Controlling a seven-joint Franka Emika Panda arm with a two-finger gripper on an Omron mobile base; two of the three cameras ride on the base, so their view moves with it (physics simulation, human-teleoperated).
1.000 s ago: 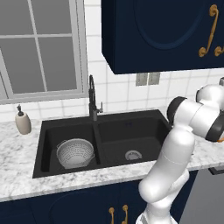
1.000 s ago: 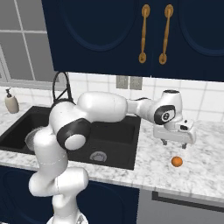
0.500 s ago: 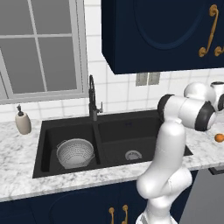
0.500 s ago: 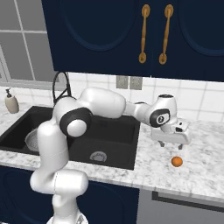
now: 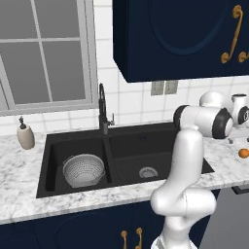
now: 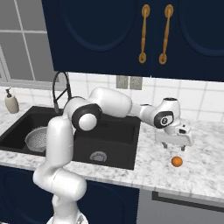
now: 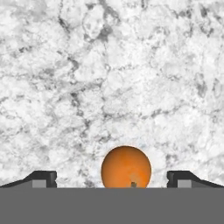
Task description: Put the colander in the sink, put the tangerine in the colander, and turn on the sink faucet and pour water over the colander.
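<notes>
Gripper (image 6: 174, 148) open above tangerine (image 6: 176, 161) on counter (image 6: 205, 166), right of sink (image 6: 114, 151); colander (image 5: 83, 170) in left basin.

My pincer (image 6: 173, 147) hangs with its jaws spread wide over the marble counter (image 6: 205, 170) to the right of the sink (image 6: 114, 144). Straight below it the tangerine (image 6: 176, 161) sits alone on bare stone, open on every side, and in the hand view it lies between my fingertips (image 7: 43, 177) with room to spare. Leftward, the right basin is open; the colander (image 5: 83, 170) takes up the left one, and the sink faucet (image 5: 103, 108) rises behind the divider.
</notes>
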